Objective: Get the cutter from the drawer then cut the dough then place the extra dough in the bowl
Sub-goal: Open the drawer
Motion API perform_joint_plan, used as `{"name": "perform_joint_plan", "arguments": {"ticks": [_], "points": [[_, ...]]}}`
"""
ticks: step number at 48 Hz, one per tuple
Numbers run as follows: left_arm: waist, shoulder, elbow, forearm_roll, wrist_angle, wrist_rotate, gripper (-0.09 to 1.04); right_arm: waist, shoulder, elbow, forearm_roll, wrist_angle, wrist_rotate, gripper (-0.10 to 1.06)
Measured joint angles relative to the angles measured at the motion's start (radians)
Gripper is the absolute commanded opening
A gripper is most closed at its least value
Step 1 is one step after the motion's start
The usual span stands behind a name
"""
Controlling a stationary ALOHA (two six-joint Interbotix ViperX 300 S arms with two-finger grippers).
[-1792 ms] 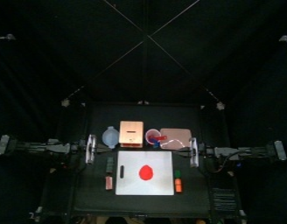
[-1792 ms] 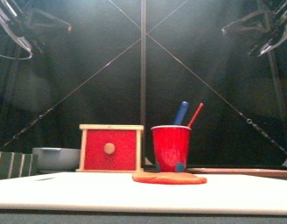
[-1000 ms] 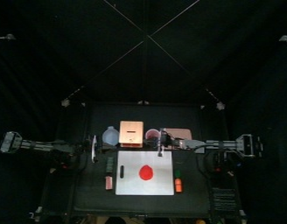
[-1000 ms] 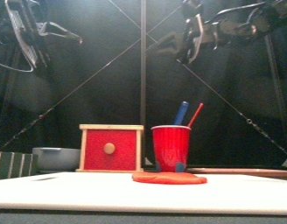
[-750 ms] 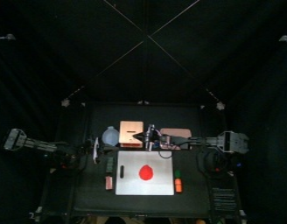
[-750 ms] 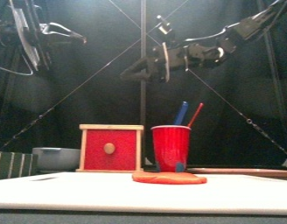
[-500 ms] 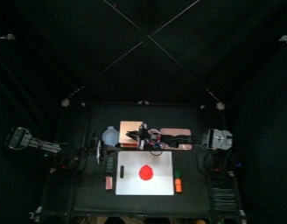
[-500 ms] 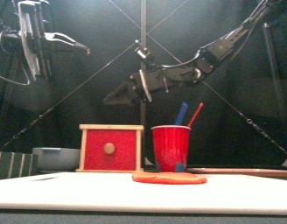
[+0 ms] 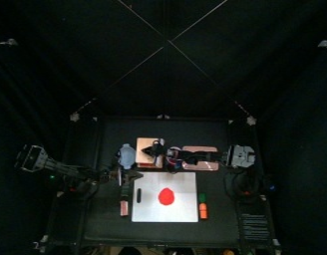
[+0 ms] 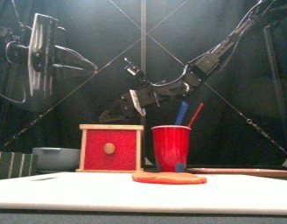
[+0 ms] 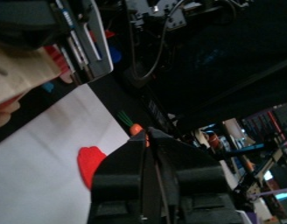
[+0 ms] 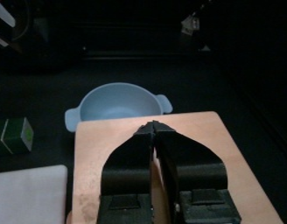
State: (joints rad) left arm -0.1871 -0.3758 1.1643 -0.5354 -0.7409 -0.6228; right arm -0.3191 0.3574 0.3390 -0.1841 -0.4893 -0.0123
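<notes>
Over the box (image 9: 151,151), the right gripper (image 9: 163,152) is pinched shut and empty.

Top view: the dough (image 9: 163,195) lies flat mid-board (image 9: 143,213), on the near side of the box, and the bowl (image 9: 127,154) is just left of the box. Meanwhile the left gripper (image 9: 116,179) hangs by the board's left edge. Front view: both grippers are up in the air, the right one tilted down above the box, whose red drawer front (image 10: 112,147) sits flush. The cup (image 10: 171,149) stands just right of it. Left wrist view: jaws pressed together, holding nothing, with dough and board below. Right wrist view: jaws closed as well, with the box's top right under them and the bowl just past it.
</notes>
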Motion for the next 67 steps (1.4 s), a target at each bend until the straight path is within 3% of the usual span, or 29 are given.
{"name": "perform_joint_plan", "arguments": {"ticks": [5, 15, 28, 42, 55, 67], "points": [[0.000, 0.060, -0.021, -0.032, 0.002, -0.083, 0.80, 0.002, 0.003, 0.000, -0.002, 0.020, 0.000, 0.06], [0.011, 0.169, -0.046, -0.104, 0.000, -0.199, 0.82, 0.012, 0.008, 0.008, -0.015, 0.035, 0.002, 0.06], [0.074, 0.236, -0.086, -0.198, -0.011, -0.244, 0.86, 0.014, 0.017, 0.006, -0.015, 0.040, 0.003, 0.06], [0.123, 0.327, -0.141, -0.219, -0.005, -0.282, 1.01, 0.018, 0.023, 0.003, -0.015, 0.038, 0.002, 0.06], [0.124, 0.373, -0.127, -0.229, 0.057, -0.413, 1.00, 0.025, 0.025, -0.003, -0.035, 0.044, -0.002, 0.06], [0.137, 0.379, -0.095, -0.239, 0.063, -0.422, 0.99, 0.026, 0.026, -0.012, -0.051, 0.054, 0.000, 0.06]]}}
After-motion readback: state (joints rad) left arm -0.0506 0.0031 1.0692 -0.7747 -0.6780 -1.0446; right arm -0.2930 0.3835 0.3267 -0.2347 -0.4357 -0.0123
